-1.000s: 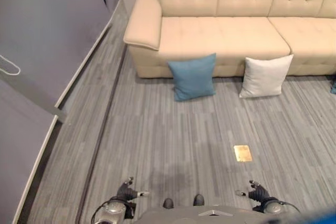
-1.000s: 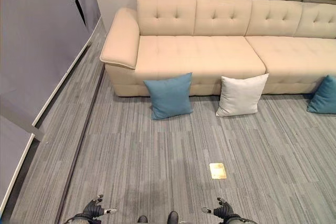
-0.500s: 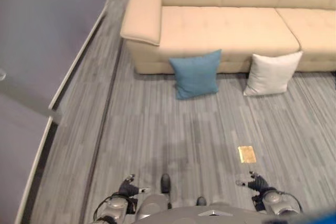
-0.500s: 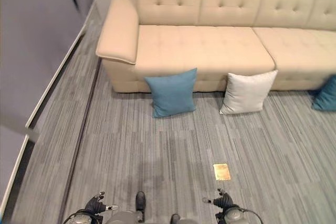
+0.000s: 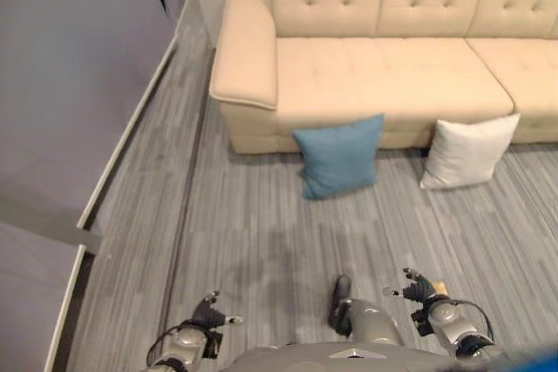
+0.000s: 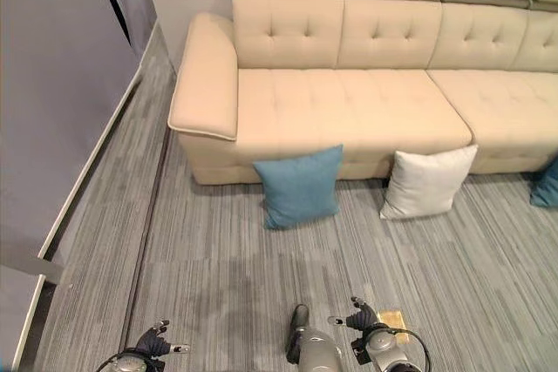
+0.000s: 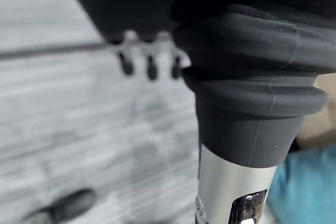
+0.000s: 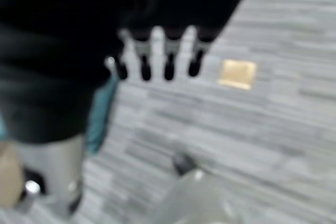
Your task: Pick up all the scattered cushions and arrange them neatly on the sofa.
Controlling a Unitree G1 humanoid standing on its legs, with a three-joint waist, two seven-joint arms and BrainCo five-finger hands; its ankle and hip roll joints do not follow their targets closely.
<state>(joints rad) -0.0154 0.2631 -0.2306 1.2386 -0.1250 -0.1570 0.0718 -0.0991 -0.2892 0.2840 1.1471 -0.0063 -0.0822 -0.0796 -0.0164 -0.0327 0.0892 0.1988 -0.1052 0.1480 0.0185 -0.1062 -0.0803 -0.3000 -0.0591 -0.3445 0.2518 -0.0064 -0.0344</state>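
On the floor at twelve o'clock, blue cushion (image 6: 301,186), white cushion (image 6: 427,182) and another blue one (image 6: 547,184) lean against the bare sofa (image 6: 349,102), none placed; left hand (image 5: 209,313) and right hand (image 5: 418,287) relaxed, empty.

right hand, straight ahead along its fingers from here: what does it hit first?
Likely nothing solid soon: the right hand hangs open over bare floor, the brass floor plate lying to its right. Depth is unclear; the white cushion stands well beyond.
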